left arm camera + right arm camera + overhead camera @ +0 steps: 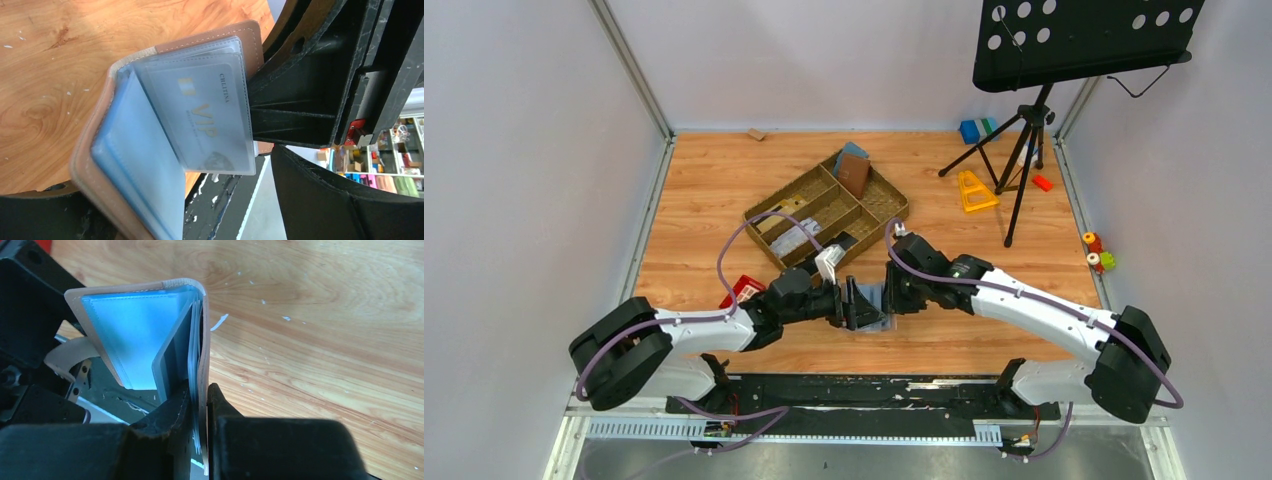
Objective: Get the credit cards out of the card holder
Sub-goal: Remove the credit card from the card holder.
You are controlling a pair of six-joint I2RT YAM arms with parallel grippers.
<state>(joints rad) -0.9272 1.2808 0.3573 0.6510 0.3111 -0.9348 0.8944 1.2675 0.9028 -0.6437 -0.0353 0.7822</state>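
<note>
The card holder (874,320) is open, tan outside and blue inside, held up off the table between both arms. In the left wrist view its clear sleeves fan out from the holder (100,165), and a pale VIP card (205,120) sits in the front sleeve. My right gripper (892,297) is shut on one cover and the sleeve edges (204,390); its black fingers (300,100) show in the left wrist view. My left gripper (857,305) is open (170,180). One finger (30,300) lies behind the other cover (135,335).
A tan divided tray (886,212) behind the grippers holds a brown and a blue wallet (854,170). A red block (744,289) lies by the left arm. A music stand (1027,120), a yellow triangle (974,190) and small toys (1099,250) stand at the right.
</note>
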